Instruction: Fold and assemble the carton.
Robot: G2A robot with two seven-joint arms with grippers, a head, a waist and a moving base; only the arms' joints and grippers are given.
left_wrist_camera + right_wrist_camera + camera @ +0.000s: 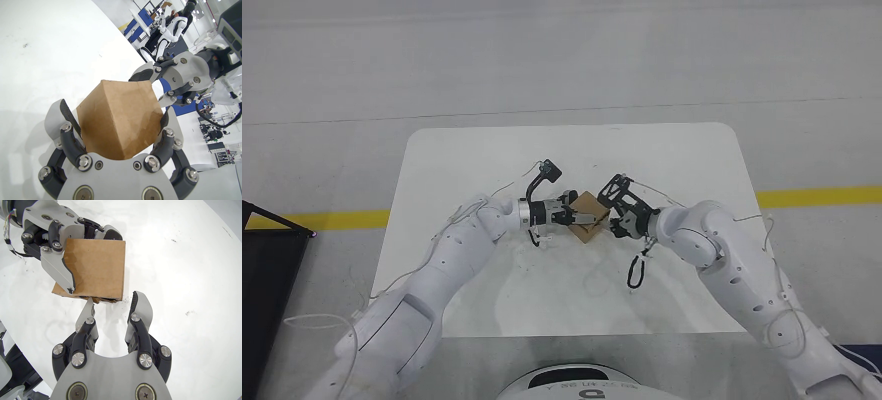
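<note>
The left gripper (pixel 115 113) has its open jaws around the box (pixel 98 268), and the right wrist view is showing the right gripper (pixel 112 298), half open, touching its frayed edge.

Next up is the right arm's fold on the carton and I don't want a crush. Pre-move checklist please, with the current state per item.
1. Grip: the left gripper has its jaws open on opposite sides of the carton: not ok.
2. The right gripper has its jaws open: ok.
3. Right gripper placed at the carton's ragged near edge: one fingertip seems to touch it, while the other stands off the corner: ok.
4. Carton's end folded shut behind that edge: cannot tell.
5. Carton resting on the table or lifted: cannot tell.
</note>
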